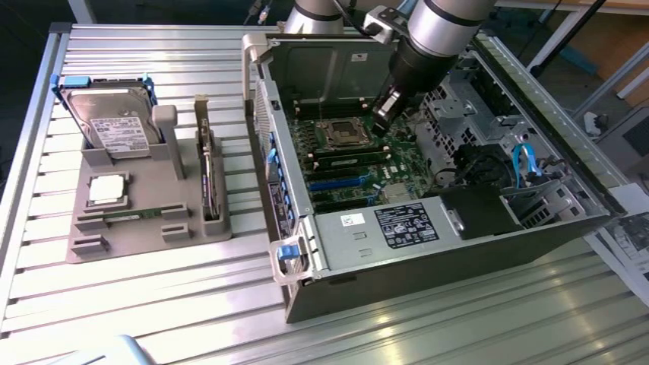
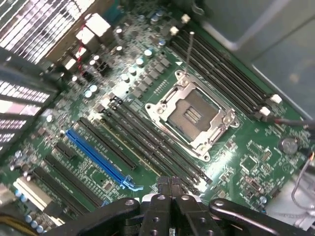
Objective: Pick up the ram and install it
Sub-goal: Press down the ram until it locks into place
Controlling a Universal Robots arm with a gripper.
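Ribbed metal table [image 1: 152, 304] under open computer case [image 1: 426, 228]

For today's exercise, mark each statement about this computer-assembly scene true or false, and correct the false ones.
1. The tool is shut, its fingers pressed together. True.
2. The tool hangs over the grey parts holder. False: it is inside the open computer case, above the motherboard.
3. The processor socket holds a silver chip. False: the socket is empty, its contacts exposed.
4. A hard drive stands in the grey parts holder on the exterior view's left. True.
5. A blue slot lies on the motherboard. True.
6. The computer case is closed by a side panel. False: its side is open, showing the motherboard.
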